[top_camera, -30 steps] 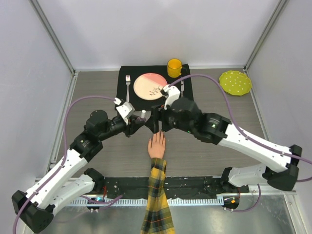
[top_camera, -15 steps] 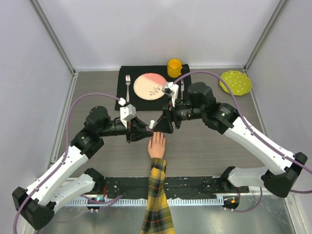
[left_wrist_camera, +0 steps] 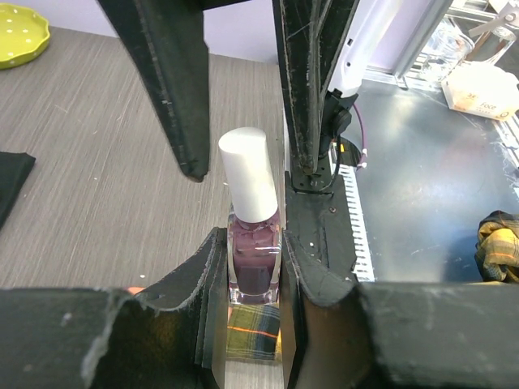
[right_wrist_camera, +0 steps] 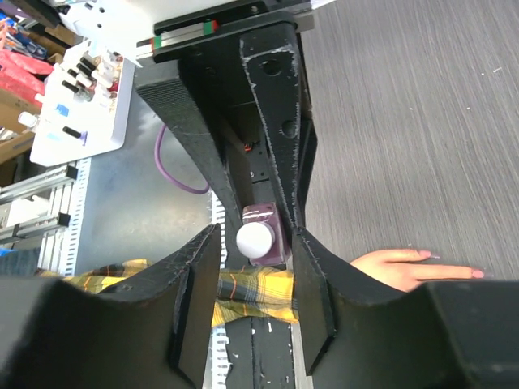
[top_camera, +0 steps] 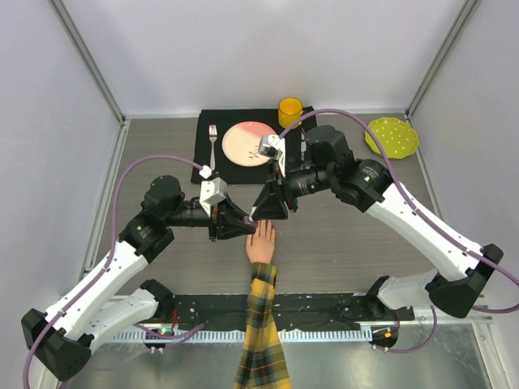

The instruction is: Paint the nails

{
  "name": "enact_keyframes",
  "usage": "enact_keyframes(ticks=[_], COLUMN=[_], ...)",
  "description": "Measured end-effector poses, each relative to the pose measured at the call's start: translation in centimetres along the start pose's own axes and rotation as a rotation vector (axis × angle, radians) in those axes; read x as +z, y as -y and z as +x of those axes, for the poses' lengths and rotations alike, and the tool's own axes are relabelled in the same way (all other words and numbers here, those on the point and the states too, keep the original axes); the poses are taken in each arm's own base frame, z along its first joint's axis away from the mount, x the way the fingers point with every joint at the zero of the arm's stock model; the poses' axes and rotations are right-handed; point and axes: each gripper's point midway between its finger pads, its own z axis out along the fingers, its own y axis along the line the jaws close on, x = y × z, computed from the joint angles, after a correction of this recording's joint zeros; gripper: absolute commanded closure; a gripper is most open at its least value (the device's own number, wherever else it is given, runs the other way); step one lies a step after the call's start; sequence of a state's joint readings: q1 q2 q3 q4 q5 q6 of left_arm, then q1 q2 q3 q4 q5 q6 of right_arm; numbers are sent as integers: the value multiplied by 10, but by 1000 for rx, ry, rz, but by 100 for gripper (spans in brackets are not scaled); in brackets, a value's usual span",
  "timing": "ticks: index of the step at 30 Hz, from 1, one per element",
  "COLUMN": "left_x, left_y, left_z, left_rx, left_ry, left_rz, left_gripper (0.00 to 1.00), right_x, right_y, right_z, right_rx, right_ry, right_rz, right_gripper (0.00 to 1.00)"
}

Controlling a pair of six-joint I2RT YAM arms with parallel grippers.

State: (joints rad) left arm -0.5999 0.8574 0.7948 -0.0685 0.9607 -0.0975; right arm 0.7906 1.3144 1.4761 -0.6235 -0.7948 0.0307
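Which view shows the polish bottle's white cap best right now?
Left wrist: the white cap stands full-length, side-on, above the purple bottle. Right wrist shows only its round top; top external barely shows it.

Light was bright, even, diffuse.
Faint soft shadows lay on the table (top_camera: pixel 340 243); the left tool (left_wrist_camera: pixel 255 251) seemed slightly blurred up close.

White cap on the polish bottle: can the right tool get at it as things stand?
Probably yes. The left tool grips the polish bottle by its glass body, leaving the white cap exposed. The right tool has its fingers astride the cap, with nothing visible between them and it.
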Motion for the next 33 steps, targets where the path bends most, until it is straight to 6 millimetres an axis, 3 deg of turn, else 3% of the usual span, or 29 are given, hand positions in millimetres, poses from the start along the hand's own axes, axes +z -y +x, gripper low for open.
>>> enact_keyframes(ticks=[14,24,30,33], left_x=[-1,-1,-1,-2], left_y=[-6,-10,-12,-15], left_z=[0,-1,-1,0], left_rx=[0,2,0,-8], left_ry=[2,5,5,3], left_rz=[-33,-51,-61,-81], left_gripper=[100,100,100,100], right_x=[3,4,5,6], right_y=[3,5,7,9], right_z=[8,6,6,6], right_rx=[0,-3,-4,-7], right_ry=[-43,-44,-45,-47], right_rz=[-15,-7,1,12], right_gripper=[71,72,85,99])
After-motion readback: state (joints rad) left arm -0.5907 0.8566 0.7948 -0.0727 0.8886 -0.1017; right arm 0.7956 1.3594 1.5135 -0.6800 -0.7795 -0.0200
